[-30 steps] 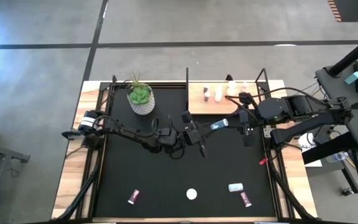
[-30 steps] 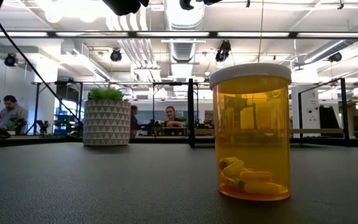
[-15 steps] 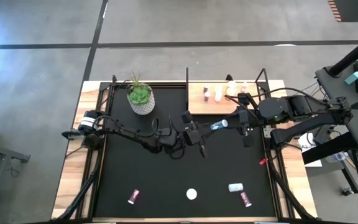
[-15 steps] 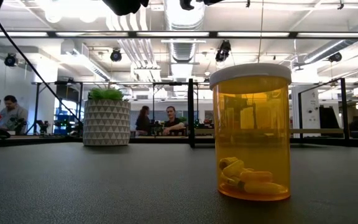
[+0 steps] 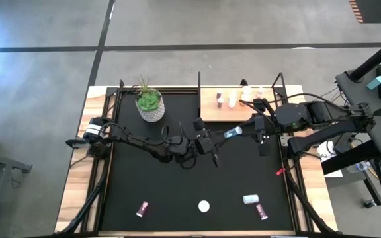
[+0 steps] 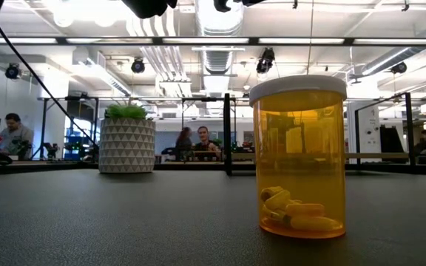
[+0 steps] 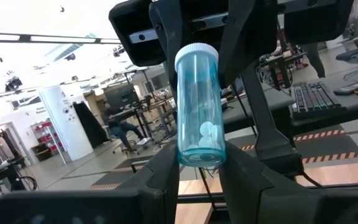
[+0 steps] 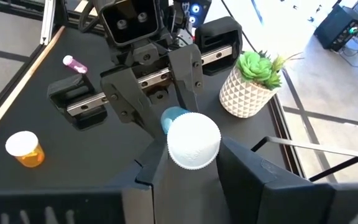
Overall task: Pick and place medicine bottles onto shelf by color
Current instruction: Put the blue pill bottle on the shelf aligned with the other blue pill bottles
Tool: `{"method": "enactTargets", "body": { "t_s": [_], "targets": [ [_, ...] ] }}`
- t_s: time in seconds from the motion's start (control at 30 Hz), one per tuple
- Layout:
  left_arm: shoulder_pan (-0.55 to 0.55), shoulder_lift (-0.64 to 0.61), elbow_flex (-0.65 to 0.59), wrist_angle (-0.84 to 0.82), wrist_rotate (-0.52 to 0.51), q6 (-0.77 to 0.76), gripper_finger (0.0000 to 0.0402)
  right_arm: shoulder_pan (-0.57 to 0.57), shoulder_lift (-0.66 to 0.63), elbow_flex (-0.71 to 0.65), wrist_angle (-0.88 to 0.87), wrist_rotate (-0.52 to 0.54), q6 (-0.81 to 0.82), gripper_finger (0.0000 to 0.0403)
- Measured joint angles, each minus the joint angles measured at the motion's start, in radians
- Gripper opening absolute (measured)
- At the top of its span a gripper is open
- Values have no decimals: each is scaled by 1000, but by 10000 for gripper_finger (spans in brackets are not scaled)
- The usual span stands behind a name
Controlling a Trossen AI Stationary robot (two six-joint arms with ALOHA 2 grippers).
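A blue bottle with a white cap [image 5: 233,132] hangs in the air over the black mat, between my two grippers. My left gripper [image 5: 221,136] is shut on its bottom end, and my right gripper [image 5: 245,129] is shut on its cap end. The light-wood shelf [image 5: 208,103] stands at the far right and bears several small bottles [image 5: 232,100]. An orange bottle [image 6: 298,155] stands upright on the mat near the front edge; it also shows in the high view [image 5: 204,206]. A pink bottle [image 5: 143,209], a white one [image 5: 251,199] and a magenta one [image 5: 263,212] lie near the front. My left gripper pinches the blue bottle's bottom end [image 7: 201,155] between its two fingers, coming level from the table's left, fingers along the bottle. The bottle is lifted clear and lies about level. My right gripper pinches the white cap end [image 8: 193,142] between its two fingers [image 8: 160,171], coming level from the table's right.
A white pot with a green plant [image 5: 150,106] stands at the far left of the mat. Black posts [image 5: 199,82] rise at the shelf's ends. People sit in the room beyond the table [image 6: 205,140].
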Motion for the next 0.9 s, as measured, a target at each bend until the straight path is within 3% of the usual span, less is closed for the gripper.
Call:
{"method": "enactTargets", "body": {
  "t_s": [0.17, 0.43, 0.57, 0.73, 0.9],
  "targets": [
    [0, 0, 0, -3, -2, -43, 100, 0, 0, 0, 1, 1, 17, 110],
    [2, 1, -2, -36, -148, -41, 202, -1, -1, 0, 3, 16, 39, 110],
    [2, 1, -2, -96, -399, 26, 236, -1, -1, 0, -36, 125, 87, 109],
    [3, 2, -2, -247, -771, 32, 244, -43, 25, 0, -120, 249, 222, 109],
    [0, 1, -8, -380, -870, 5, 244, -139, 97, 0, -130, 252, 357, 113]
  ]
}}
